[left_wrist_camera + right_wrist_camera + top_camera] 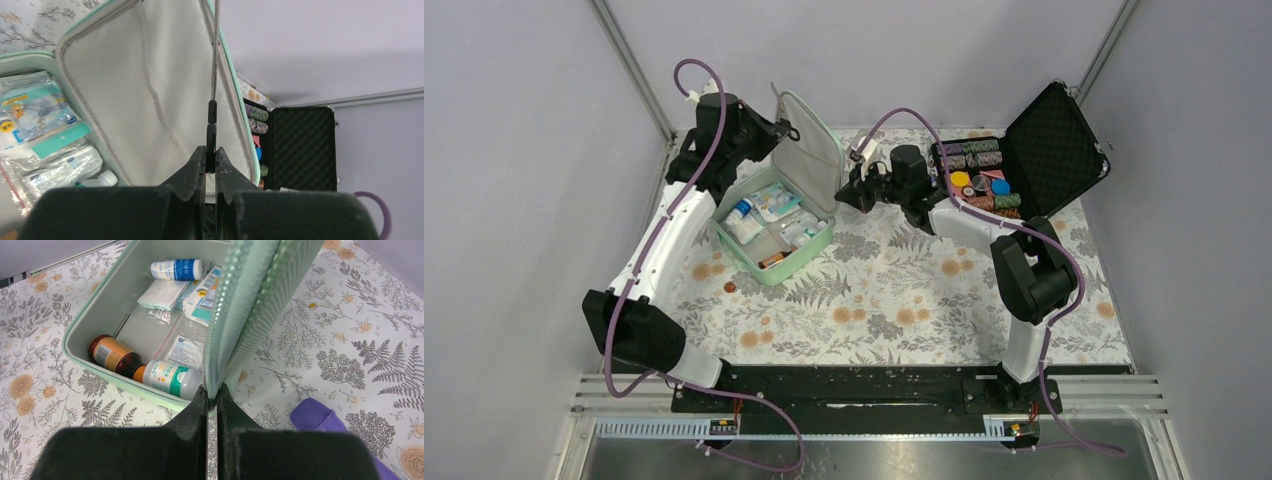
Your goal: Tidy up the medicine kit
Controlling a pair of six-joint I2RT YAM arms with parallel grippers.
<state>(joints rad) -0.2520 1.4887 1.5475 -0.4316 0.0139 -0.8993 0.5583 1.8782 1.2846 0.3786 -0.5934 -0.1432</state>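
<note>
Slippage is the danger: the left gripper (210,159) is clenched on a pair of scissors, and the right gripper (212,392) on the edge of the lid (250,300) of the medicine kit (769,272), which stands open on the left half of the table (904,290). Hard pulling would likely drag the kit or lose the lid.

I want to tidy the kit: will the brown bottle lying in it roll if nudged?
Probably: the brown bottle is round and lies on its side, so a nudge could roll it. The kit wall and the white bottle beside it should stop it soon. Its smooth label may be slippery.
</note>
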